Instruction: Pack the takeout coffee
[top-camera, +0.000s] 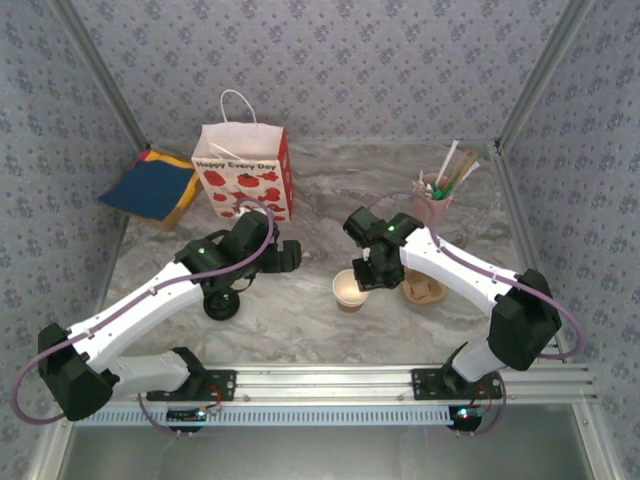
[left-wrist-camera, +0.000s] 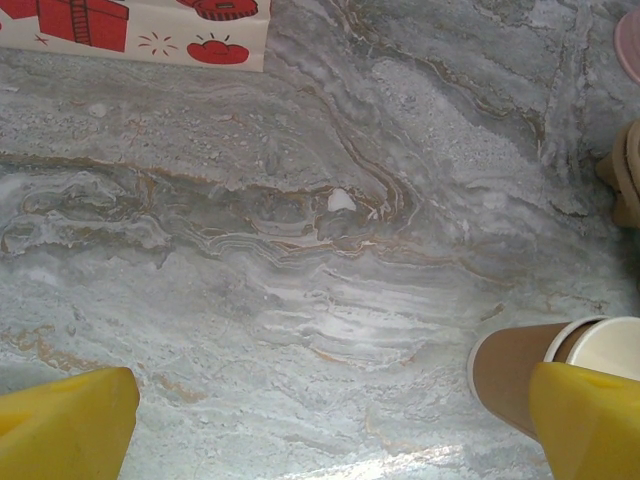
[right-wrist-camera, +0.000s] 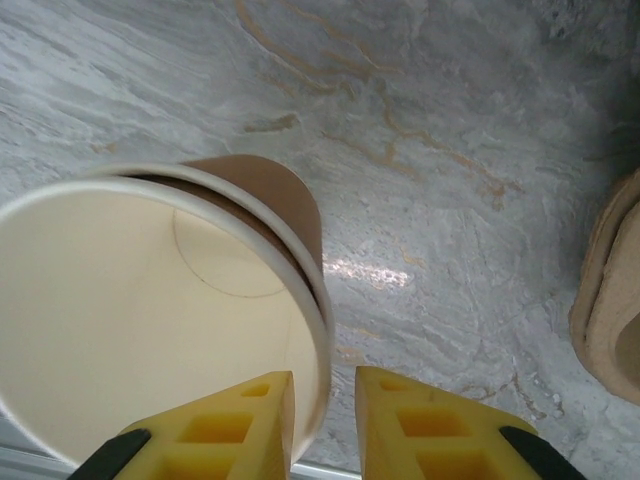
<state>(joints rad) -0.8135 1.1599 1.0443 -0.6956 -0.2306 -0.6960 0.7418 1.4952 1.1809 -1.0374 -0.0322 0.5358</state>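
The takeout coffee (top-camera: 349, 291), a brown paper cup with a pale cream inside (right-wrist-camera: 150, 320), stands lidless on the marble table between the arms. My right gripper (top-camera: 366, 279) is above its rim. In the right wrist view the right gripper (right-wrist-camera: 325, 400) straddles the cup wall, one yellow finger (right-wrist-camera: 225, 430) inside and the other (right-wrist-camera: 440, 430) outside with a small gap, so it is open. The left gripper (top-camera: 291, 257) hangs open left of the cup. The cup's brown side (left-wrist-camera: 510, 375) shows beside my left gripper's right finger (left-wrist-camera: 590, 425). A round black lid (top-camera: 222, 305) lies under the left arm.
The tan pulp cup carrier (top-camera: 422, 290) sits just right of the cup. A pink cup of straws (top-camera: 437, 205) stands behind it. A white gift bag with red print (top-camera: 245, 175) stands at the back left, with a blue and yellow folded item (top-camera: 150, 187) beside it.
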